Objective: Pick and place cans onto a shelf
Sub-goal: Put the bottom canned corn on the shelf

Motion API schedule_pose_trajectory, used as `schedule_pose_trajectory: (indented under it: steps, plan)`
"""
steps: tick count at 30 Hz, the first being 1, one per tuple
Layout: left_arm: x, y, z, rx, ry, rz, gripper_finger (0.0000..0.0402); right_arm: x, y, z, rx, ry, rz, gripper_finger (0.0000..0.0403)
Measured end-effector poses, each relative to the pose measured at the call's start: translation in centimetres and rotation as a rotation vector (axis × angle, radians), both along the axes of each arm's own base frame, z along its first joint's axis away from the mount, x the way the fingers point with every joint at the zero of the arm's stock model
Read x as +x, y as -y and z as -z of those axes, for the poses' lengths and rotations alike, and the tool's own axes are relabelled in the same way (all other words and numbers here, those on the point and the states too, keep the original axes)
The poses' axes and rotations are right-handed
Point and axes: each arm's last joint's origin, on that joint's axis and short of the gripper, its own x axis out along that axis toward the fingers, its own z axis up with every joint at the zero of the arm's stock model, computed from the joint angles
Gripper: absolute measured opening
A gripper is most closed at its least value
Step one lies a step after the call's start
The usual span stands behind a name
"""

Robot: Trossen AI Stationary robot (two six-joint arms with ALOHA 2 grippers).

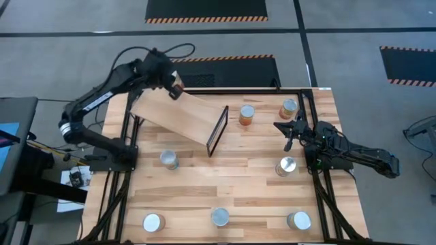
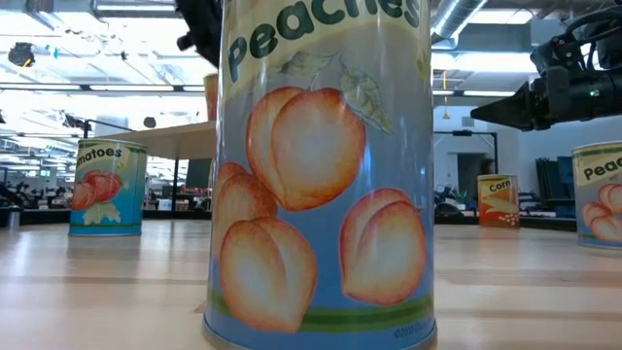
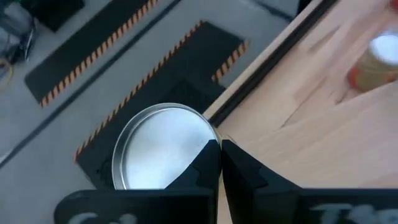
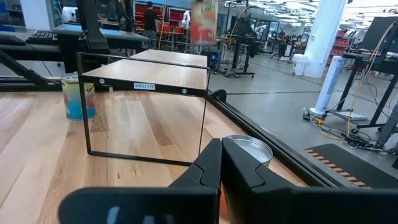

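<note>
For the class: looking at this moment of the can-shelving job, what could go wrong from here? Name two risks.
1. The shelf is slanted, and an orange can sits at its raised end by the shut left gripper. It might slide or tip towards the black frame.
2. The right gripper is between two cans. A careless move may knock one over.

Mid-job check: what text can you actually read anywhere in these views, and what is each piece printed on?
"Peaches", top cut off: big peach can nearest the low camera.
"matoes", start cut off: tomato can.
"Corn": orange can far back.
"Peac", cut by the edge: can at right.
"SHELF", followed by characters too small to read: white sticker on the shelf frame.
White lettering on each wrist gripper body is cropped, unreadable.
</note>
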Motion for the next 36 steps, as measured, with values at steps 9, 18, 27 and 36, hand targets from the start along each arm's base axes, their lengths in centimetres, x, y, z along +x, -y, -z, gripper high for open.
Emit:
schedule_pose_trajectory:
  steps: [9, 18, 27, 36]
  plan:
    - [4.2, -0.7, 3.0, -0.098, 0.021, 0.115, 0.0000, 0.0, 0.0, 0.0, 0.000, 0.000, 0.000, 0.0028]
    - [8.7, 2.4, 3.9, -0.088, 0.089, 0.322, 0.0000, 0.0, 0.0, 0.0, 0.000, 0.000, 0.000, 0.0028]
    - [10.3, 4.7, 4.1, -0.081, 0.098, 0.422, 0.0000, 0.0, 0.0, 0.0, 0.000, 0.000, 0.000, 0.0027]
    - [10.9, 4.7, 3.7, -0.076, 0.175, 0.435, 0.0000, 0.0, 0.0, 0.0, 0.000, 0.000, 0.000, 0.0027]
